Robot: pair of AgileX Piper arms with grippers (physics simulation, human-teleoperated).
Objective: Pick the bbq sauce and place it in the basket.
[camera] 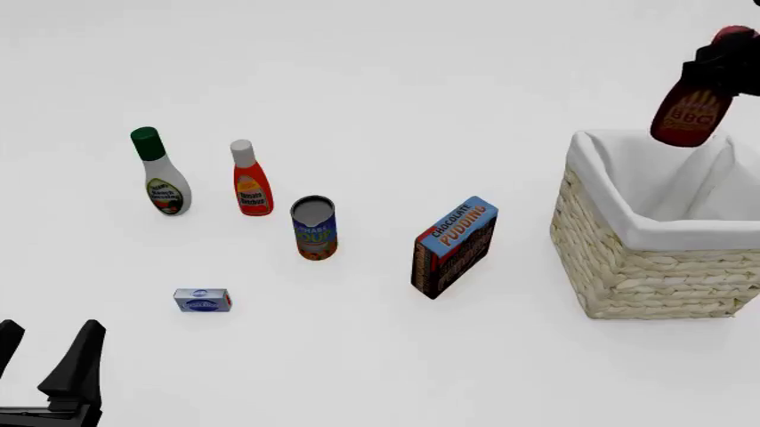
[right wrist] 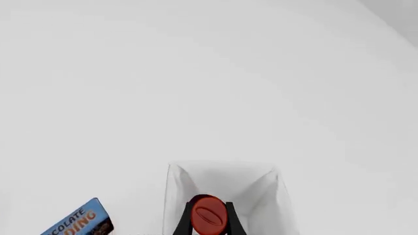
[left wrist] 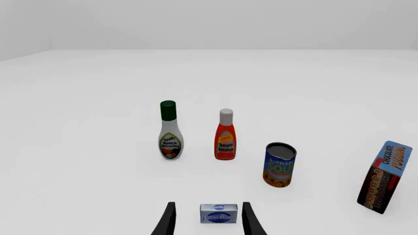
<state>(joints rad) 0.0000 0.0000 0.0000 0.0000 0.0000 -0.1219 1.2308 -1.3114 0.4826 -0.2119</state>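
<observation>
The bbq sauce (camera: 692, 114), a dark red-brown bottle with a red cap, hangs tilted in the air above the basket's (camera: 647, 267) far side, held by my right gripper (camera: 722, 62) near its neck. In the right wrist view the red cap (right wrist: 209, 215) sits between the two black fingers (right wrist: 185, 220), with the white-lined basket (right wrist: 176, 191) below it. My left gripper (camera: 48, 356) stands open low at the front left; in its wrist view the fingers (left wrist: 166, 220) flank a small blue box (left wrist: 218, 214) that lies farther ahead on the table.
On the table stand a white ranch bottle with green cap (camera: 158, 171), a red ketchup bottle with white cap (camera: 249, 179), a soup can (camera: 315, 228) and a tilted chocolate pudding box (camera: 453, 245). The small blue box (camera: 202, 300) lies near the front left.
</observation>
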